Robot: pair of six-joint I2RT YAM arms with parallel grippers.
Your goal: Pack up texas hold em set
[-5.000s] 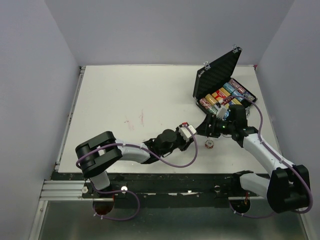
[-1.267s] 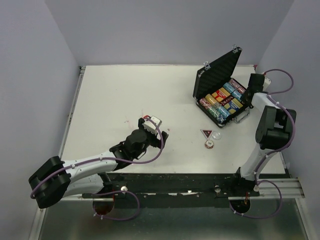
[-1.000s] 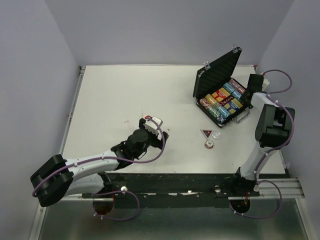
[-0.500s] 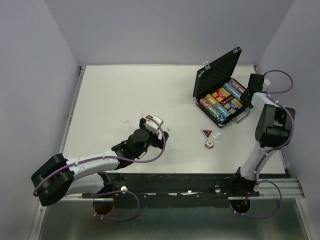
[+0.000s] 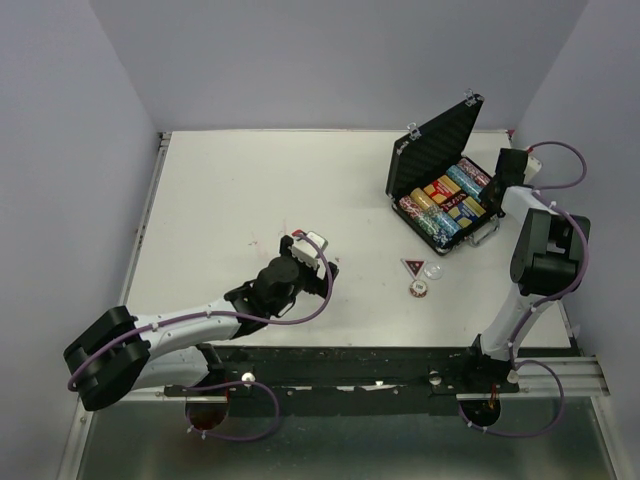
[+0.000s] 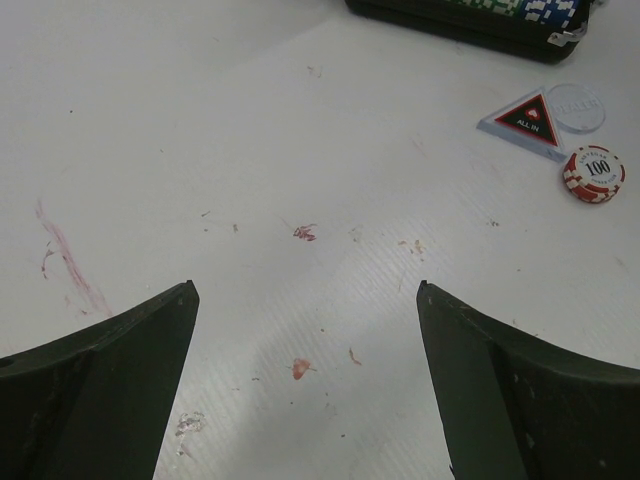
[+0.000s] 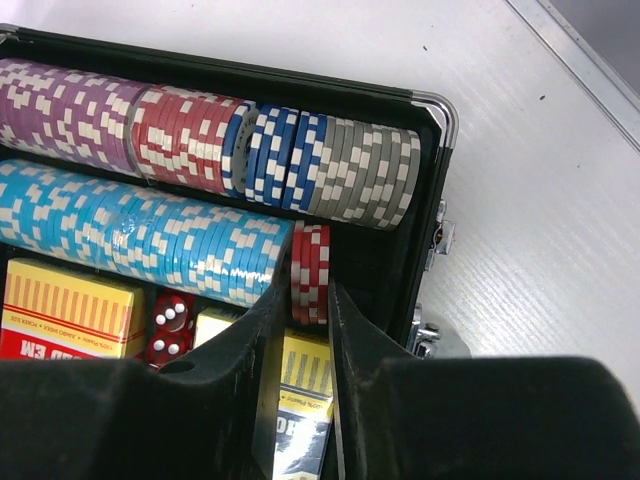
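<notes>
The texas hold em set's black case [image 5: 437,150] stands open at the back right, rows of coloured chips [image 5: 440,205] in its base. My right gripper [image 5: 492,195] reaches into its right end. In the right wrist view its fingers [image 7: 310,288] lie close on either side of a small red chip stack [image 7: 310,260] standing at the end of the light-blue row [image 7: 150,240]; no gap shows. My left gripper [image 5: 308,250] hovers open over bare table [image 6: 305,290]. A dark triangular marker [image 6: 530,120], a clear disc [image 6: 577,107] and a red chip stack [image 6: 594,173] lie in front of the case.
Yellow card decks [image 7: 65,310] and red dice [image 7: 172,322] sit in the case below the chip rows. The case's silver corner [image 7: 440,110] and latch are to the right of my fingers. Red smudges [image 6: 70,265] mark the white table.
Over five seconds the right arm swung from the table in front of the case to its right end, and the left arm drew back left. In the last second nothing visibly moved.
</notes>
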